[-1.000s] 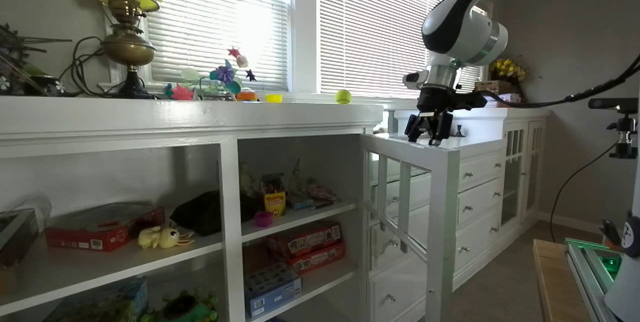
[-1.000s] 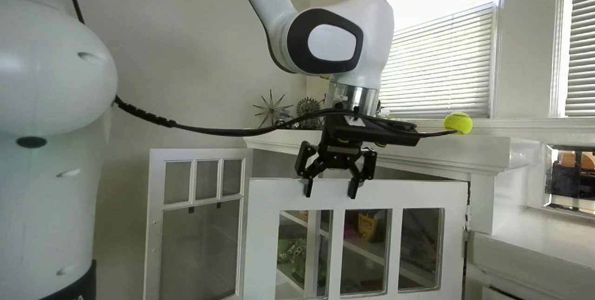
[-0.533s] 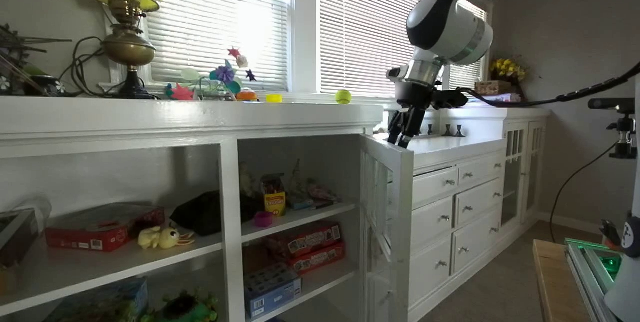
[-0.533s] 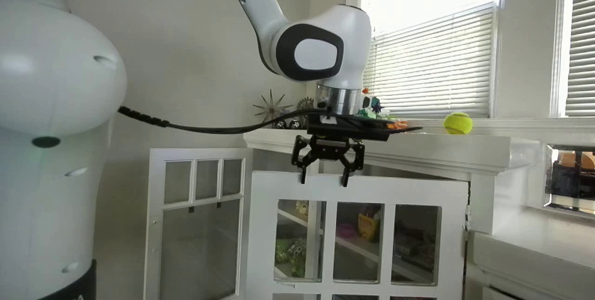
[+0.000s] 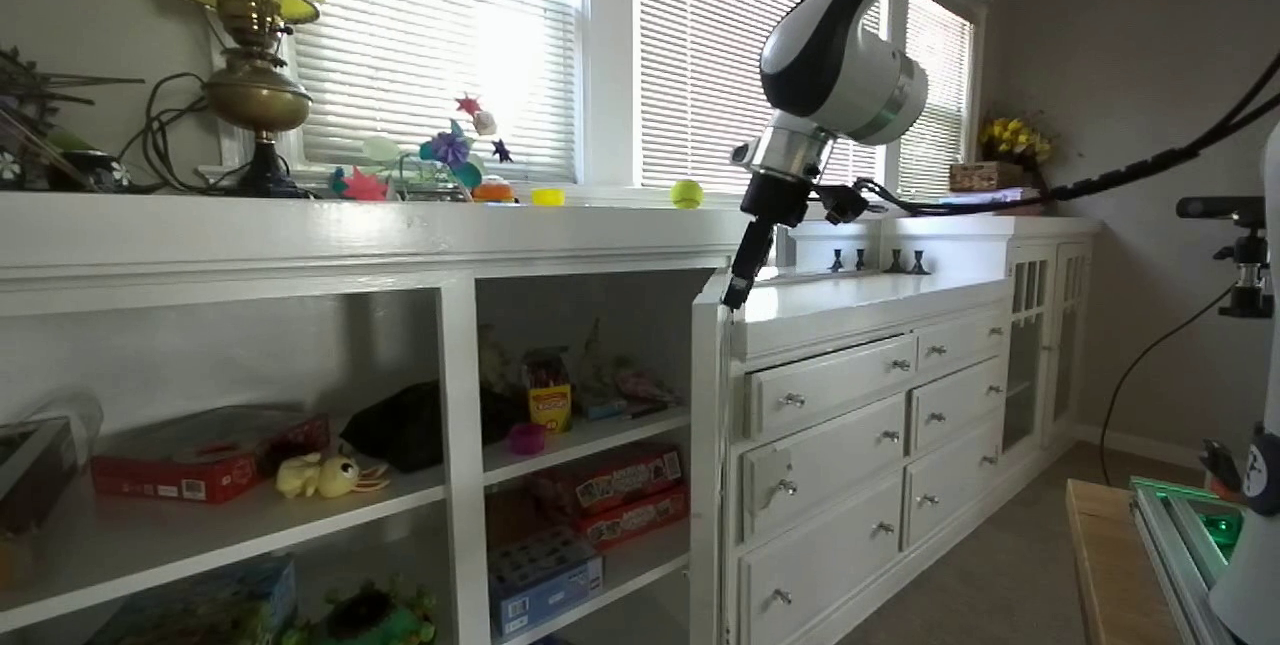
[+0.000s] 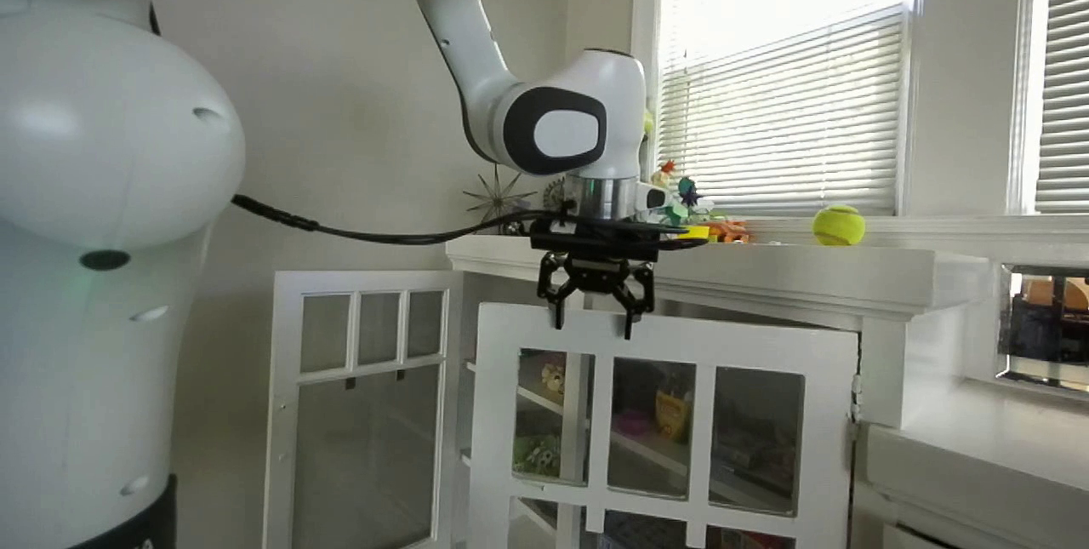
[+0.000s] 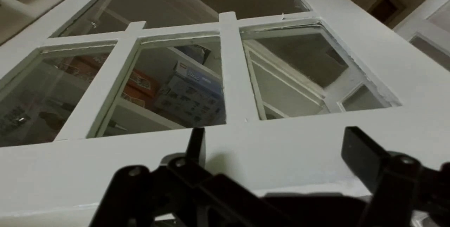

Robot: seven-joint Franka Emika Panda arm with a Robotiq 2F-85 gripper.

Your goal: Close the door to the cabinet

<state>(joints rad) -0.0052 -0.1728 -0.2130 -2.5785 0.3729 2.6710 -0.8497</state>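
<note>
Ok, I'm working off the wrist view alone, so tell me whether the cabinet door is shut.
Observer: Not shut. In an exterior view the cabinet door stands open, leaving the shelves beside it exposed.
Operator: Right. Now name one thing above it that my picture misses.
Observer: In both exterior views a tennis ball shows up along the cabinet top.

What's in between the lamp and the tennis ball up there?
In an exterior view, colourful flower shapes, an orange thing and a yellow thing are between the lamp and tennis ball.
</note>
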